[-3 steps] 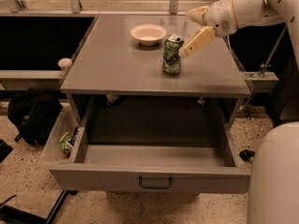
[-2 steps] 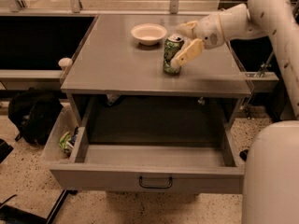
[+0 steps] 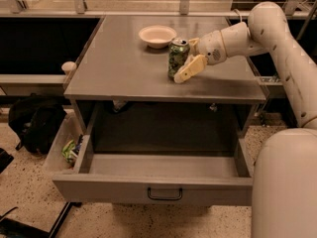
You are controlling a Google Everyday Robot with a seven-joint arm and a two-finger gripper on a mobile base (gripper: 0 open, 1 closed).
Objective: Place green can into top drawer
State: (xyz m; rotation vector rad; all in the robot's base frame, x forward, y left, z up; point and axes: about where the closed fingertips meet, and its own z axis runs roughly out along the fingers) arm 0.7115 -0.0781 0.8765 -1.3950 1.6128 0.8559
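Note:
The green can [image 3: 176,58] stands upright on the grey table top [image 3: 119,68], right of centre, just in front of the pale bowl. My gripper [image 3: 184,59] reaches in from the right and is open, with its jaws straddling the can's right side. One pale finger [image 3: 191,67] lies against the can's front right; the other is mostly hidden behind the can. The top drawer [image 3: 153,188] is pulled out wide below the table, its grey inside showing bare, with a small black handle [image 3: 164,194] at the centre of its front panel.
A pale round bowl [image 3: 157,35] sits behind the can. A translucent plastic bin [image 3: 58,150] with green items hangs left of the drawer. A black bag [image 3: 33,123] lies on the floor at left. My white base [image 3: 285,182] fills the lower right.
My gripper has moved left and down from beside the can to around it. The can has stayed upright but shifted slightly left. The drawer has stayed open.

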